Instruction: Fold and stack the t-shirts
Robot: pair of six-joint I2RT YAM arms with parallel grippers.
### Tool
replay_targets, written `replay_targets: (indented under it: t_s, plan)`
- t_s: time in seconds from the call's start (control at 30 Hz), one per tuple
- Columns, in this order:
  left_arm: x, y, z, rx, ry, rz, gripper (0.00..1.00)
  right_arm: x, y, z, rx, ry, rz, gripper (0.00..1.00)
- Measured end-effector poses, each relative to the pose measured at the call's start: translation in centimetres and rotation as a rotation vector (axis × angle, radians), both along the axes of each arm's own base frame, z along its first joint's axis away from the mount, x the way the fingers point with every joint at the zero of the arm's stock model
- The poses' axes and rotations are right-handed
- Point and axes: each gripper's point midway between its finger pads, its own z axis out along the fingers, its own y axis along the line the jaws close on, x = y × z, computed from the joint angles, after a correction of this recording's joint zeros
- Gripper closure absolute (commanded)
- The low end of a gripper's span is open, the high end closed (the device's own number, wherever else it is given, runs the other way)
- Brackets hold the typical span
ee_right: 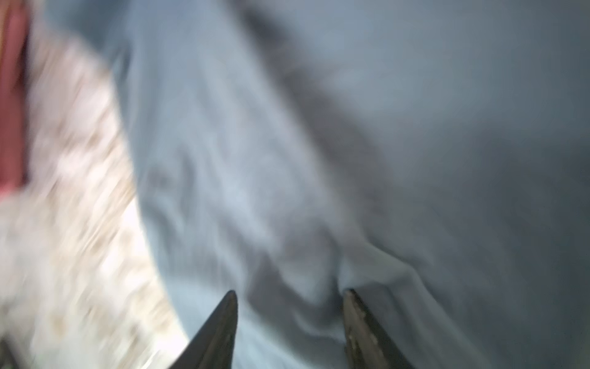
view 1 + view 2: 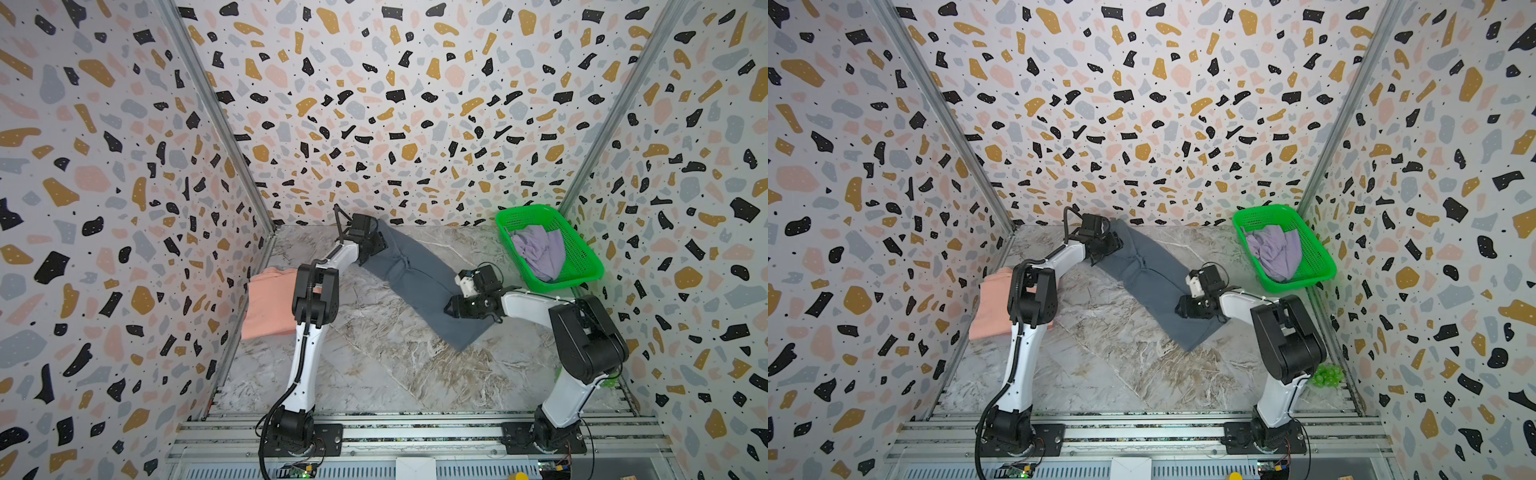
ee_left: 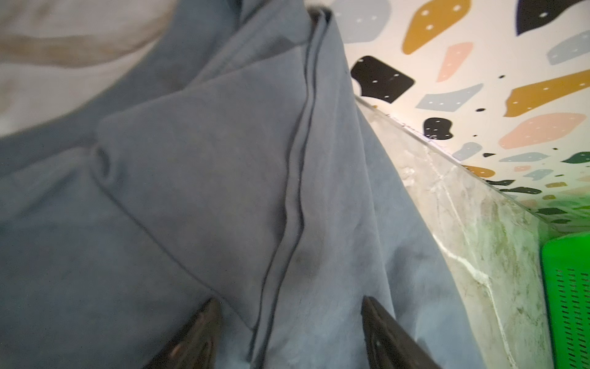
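Note:
The dark slate-grey t-shirt (image 2: 415,274) (image 2: 1150,274) lies folded into a long strip, running slantwise from the back wall toward the front right. My left gripper (image 2: 380,243) (image 3: 290,303) stands open over its far end, fingers spread on the cloth either side of a seam. My right gripper (image 2: 451,309) (image 1: 290,292) is open at the strip's near right edge, with a ridge of grey cloth bunched between its tips. The salmon-pink t-shirt (image 2: 268,303) (image 2: 990,307) lies folded at the left wall, partly behind my left arm. The pale lilac t-shirt (image 2: 540,249) (image 2: 1277,249) is crumpled in the basket.
A bright green mesh basket (image 2: 584,249) (image 2: 1316,253) stands in the back right corner. A small green cluster (image 2: 1327,376) lies by the right wall behind my right arm. Patterned walls close in the marble table (image 2: 374,374) on three sides.

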Motion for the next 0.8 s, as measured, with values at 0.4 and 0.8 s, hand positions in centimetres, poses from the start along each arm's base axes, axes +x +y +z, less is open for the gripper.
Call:
replay_targets:
  t_s: [0.4, 0.8]
  plan:
    - [-3.7, -6.8, 3.9, 0.026, -0.05, -0.182, 0.27, -6.8, 2.2, 6.8, 0.026, -0.064, 0.042, 0.35]
    - [-7.8, -6.8, 2.3, 0.063, 0.023, -0.202, 0.28, -6.9, 1.9, 2.0, -0.051, -0.004, 0.05, 0.39]
